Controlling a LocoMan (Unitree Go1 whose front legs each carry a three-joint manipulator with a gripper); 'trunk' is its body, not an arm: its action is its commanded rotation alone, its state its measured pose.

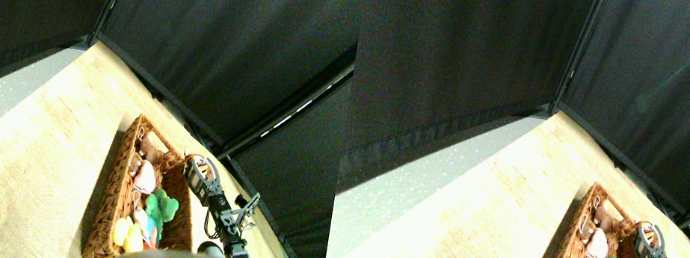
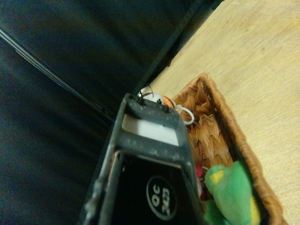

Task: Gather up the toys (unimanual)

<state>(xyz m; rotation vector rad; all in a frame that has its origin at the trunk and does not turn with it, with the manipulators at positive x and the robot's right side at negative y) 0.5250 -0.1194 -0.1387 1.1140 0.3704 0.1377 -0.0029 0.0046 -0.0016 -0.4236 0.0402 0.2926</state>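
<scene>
Several toys in basket [image 1: 120, 163] at lower middle of left half: green toy [image 1: 161, 206], yellow toy [image 1: 128, 236], pink toy [image 1: 146, 176] | right gripper [image 1: 199, 166] over basket's right rim, clenched on orange toy [image 2: 161, 101] | wood floor [image 1: 22, 164] beneath.

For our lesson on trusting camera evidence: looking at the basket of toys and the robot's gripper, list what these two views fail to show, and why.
- Right gripper: its jaw gap is too small in the stereo view and hidden behind the jaw frame in the wrist view.
- Orange toy: mostly hidden by the jaw frame in the wrist view.
- Basket: its near end is covered by the blur in the stereo view.
- Green toy: blurred and cut off by the wrist view's edge.
</scene>
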